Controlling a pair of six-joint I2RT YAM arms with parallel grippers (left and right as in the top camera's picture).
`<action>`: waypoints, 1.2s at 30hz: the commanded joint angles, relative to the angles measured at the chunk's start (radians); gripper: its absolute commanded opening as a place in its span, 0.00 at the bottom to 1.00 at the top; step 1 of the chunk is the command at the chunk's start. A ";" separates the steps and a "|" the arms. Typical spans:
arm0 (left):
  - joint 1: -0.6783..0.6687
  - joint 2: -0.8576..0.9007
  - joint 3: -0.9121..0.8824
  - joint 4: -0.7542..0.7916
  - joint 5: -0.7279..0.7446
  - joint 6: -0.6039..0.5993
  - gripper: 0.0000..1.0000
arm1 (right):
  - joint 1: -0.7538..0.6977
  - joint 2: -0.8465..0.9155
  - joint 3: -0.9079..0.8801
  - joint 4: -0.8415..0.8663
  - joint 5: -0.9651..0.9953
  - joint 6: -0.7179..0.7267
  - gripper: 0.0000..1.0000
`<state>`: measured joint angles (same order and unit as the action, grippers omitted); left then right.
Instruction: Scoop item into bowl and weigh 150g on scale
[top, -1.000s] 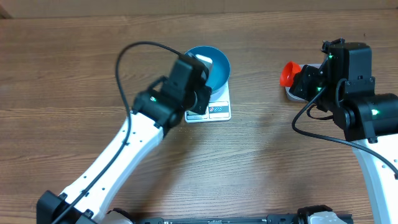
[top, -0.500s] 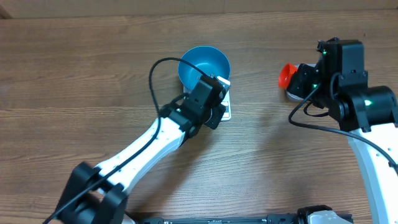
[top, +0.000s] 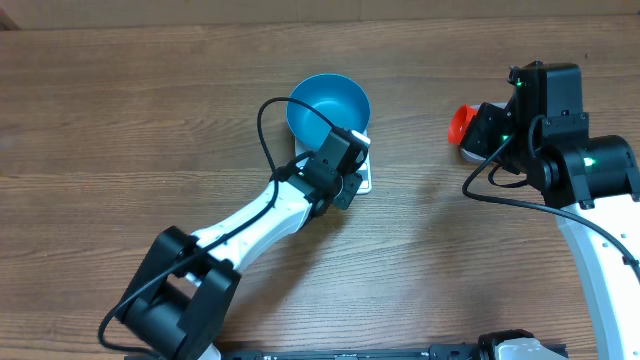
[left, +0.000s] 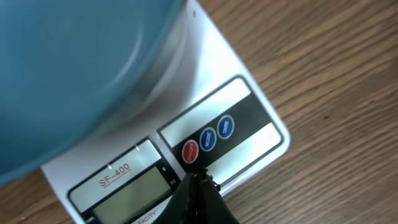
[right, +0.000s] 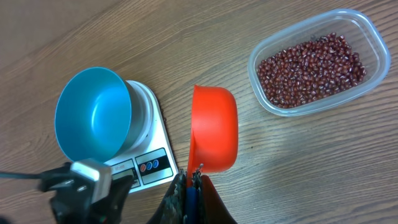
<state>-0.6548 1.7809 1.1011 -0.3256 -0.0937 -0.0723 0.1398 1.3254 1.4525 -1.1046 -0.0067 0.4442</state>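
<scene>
The teal-blue bowl (top: 328, 103) (right: 93, 115) stands empty on the white scale (left: 249, 134) (right: 151, 140). My left gripper (left: 198, 176) is shut with nothing in it. Its tips hover right at the red button (left: 189, 151) of the scale's panel, and contact cannot be judged. The display (left: 134, 193) looks blank. My right gripper (right: 191, 177) is shut on the blue handle of an orange scoop (right: 213, 127) (top: 460, 120), held empty above the table to the right of the scale. The beans (right: 311, 62) lie in a clear tub (right: 367, 28) further right.
The left arm (top: 250, 225) stretches diagonally from the front left up to the scale. The right arm (top: 565, 140) covers most of the tub in the overhead view. Bare wooden table (top: 110, 120) surrounds everything.
The left gripper has swung off the bowl and come down toward the scale's button panel. The right arm with the scoop has barely shifted.
</scene>
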 joint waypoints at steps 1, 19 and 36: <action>0.001 0.023 0.001 0.017 -0.014 0.037 0.04 | 0.003 -0.001 0.019 -0.002 0.018 -0.005 0.04; 0.007 0.045 0.001 0.056 -0.020 0.051 0.04 | 0.003 -0.001 0.019 -0.007 0.018 -0.005 0.04; 0.007 0.110 0.001 0.125 -0.098 0.051 0.04 | 0.003 -0.001 0.019 -0.001 0.018 -0.005 0.04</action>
<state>-0.6537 1.8603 1.1011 -0.2031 -0.1589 -0.0441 0.1398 1.3254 1.4525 -1.1145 0.0010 0.4442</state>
